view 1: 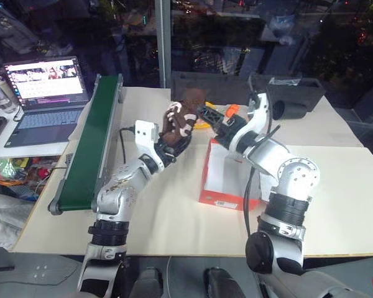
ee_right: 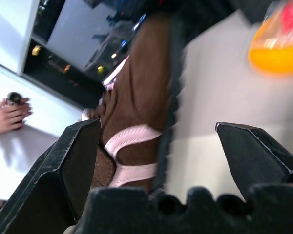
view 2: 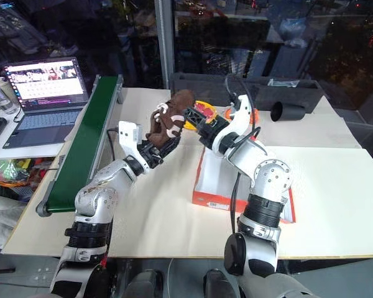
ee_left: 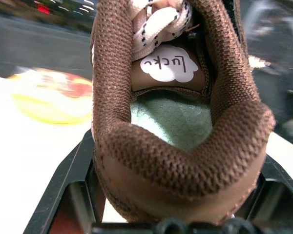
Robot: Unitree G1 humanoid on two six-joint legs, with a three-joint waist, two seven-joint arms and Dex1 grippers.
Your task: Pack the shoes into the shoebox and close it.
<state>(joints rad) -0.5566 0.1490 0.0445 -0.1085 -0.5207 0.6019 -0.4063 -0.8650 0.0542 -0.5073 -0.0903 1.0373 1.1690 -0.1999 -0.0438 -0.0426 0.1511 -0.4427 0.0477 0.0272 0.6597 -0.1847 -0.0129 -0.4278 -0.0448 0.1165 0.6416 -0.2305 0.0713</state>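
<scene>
Hanging above the desk (view 1: pixel 174 211), a brown shoe (view 1: pixel 179 124) is seen clamped at the heel in the left hand (view 1: pixel 173 144), its toe raised toward the window. The right hand (view 1: pixel 210 118) is held at the shoe with its fingers wide apart and the shoe between them, not yet gripped. The red-orange shoebox (view 1: pixel 227 180) stands on the desk beneath the right arm; whether anything lies in it cannot be told. The shoe is judged light and soft: its knitted collar gives under the fingers, the laces dangle loose, and the sole is probably the stiffest part, so a second hold is best taken along the sole or toe rather than on the upper. The desk is covered in pale, smooth sheet. A green conveyor (view 1: pixel 90 146) and an open laptop (view 1: pixel 43 99) are placed on the left, a yellow dish (view 2: pixel 202 112) and a grey tray (view 1: pixel 292 93) at the back, against dark glass. A person's hand (ee_right: pixel 7 117) is caught in the right wrist view.
</scene>
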